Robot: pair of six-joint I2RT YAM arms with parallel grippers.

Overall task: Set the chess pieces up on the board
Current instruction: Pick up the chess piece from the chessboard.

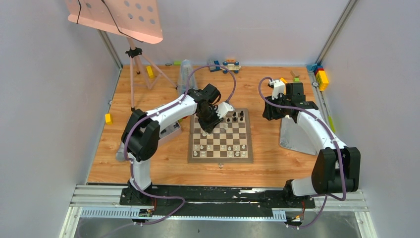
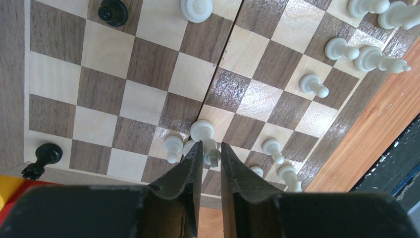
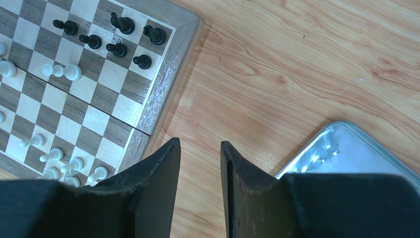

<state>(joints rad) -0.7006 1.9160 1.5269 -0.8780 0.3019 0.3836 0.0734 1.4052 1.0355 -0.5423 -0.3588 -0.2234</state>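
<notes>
The board (image 1: 220, 157) lies mid-table between the arms. Black chess pieces (image 1: 235, 116) cluster at its far right corner, and white ones (image 1: 223, 148) line the near rows. My left gripper (image 1: 210, 129) hangs over the board's left half. In the left wrist view its jaws (image 2: 211, 145) stand narrow, closed on a white chess piece (image 2: 212, 156) among several white pieces (image 2: 173, 146). My right gripper (image 3: 200, 144) is open with nothing in it, above bare table to the right of the board (image 3: 163, 79).
A grey metal tray (image 1: 289, 136) leans under the right arm, and its corner (image 3: 341, 153) shows in the right wrist view. Colourful toy blocks (image 1: 322, 78) line the back and right edges. A pink stand on a tripod (image 1: 133, 54) is at the back left. A bottle (image 1: 184, 74) stands behind the left arm.
</notes>
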